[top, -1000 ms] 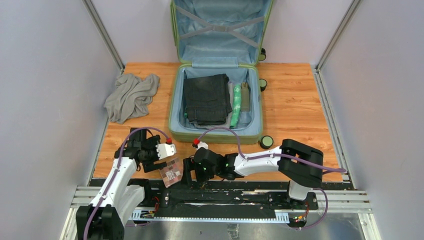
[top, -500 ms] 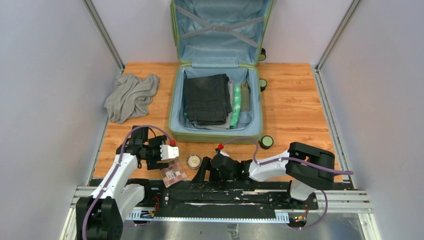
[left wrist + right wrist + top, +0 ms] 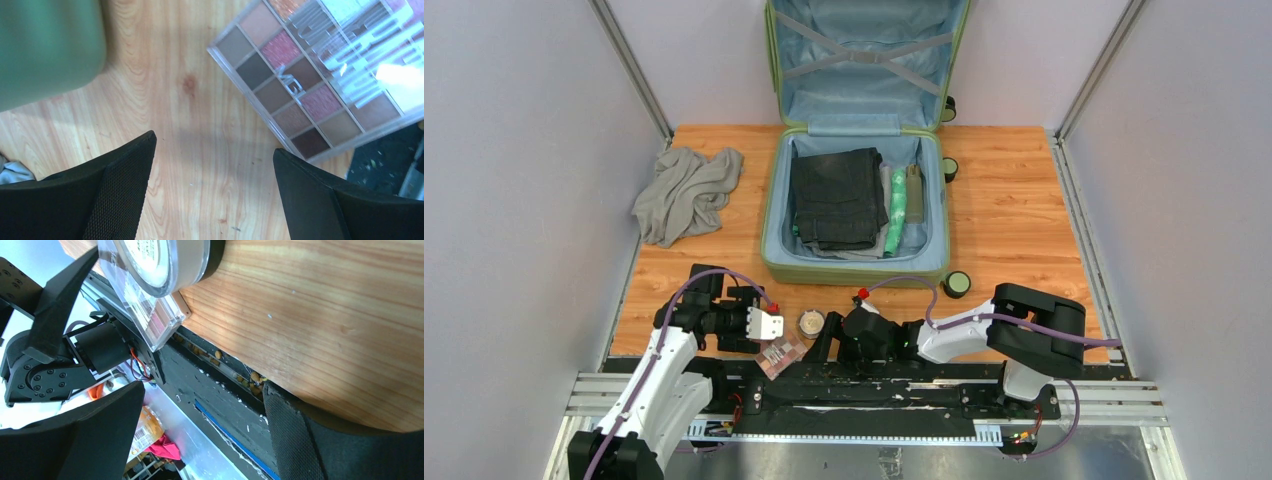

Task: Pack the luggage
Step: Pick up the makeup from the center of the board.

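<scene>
While left fingers (image 3: 115, 200), right fingers (image 3: 320, 440) gape empty, palette (image 3: 310, 75) and compact (image 3: 811, 323) between them

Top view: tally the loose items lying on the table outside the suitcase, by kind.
Grey cloth: 1
Makeup palette: 1
Round jar: 1
Total: 3
</scene>
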Robot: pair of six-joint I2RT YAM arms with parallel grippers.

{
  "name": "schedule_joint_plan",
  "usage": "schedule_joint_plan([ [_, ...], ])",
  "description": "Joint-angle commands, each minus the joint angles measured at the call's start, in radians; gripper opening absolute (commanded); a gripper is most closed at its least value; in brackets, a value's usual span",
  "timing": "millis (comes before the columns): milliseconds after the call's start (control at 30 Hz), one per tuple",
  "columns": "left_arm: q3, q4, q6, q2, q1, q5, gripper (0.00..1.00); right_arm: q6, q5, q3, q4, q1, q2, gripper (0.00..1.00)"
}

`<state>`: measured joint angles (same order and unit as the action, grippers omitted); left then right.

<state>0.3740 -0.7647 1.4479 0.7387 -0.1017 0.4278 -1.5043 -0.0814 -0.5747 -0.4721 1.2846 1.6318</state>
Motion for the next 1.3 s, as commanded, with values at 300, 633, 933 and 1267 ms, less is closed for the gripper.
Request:
schedule_joint_plan([
  [300,0.053,-0.140,0.144,0.106,-0.033,-0.021,0.91,-0.018,0.046,-0.038,-0.050,-0.007,0.077,0.91],
  [633,-0.004,-0.007,0.032,0.150,-0.196,-0.006,0.85,-0.067,0.081,-0.109,-0.039,0.016,0.133,0.88],
  [933,-0.064,-0.008,0.045,0.131,-0.228,-0.048,0.82,-0.120,0.059,-0.198,-0.115,0.018,0.287,0.87],
  [1267,-0.071,-0.010,0.051,0.114,-0.234,-0.051,0.79,-0.121,0.121,-0.231,-0.243,0.018,0.341,0.71],
])
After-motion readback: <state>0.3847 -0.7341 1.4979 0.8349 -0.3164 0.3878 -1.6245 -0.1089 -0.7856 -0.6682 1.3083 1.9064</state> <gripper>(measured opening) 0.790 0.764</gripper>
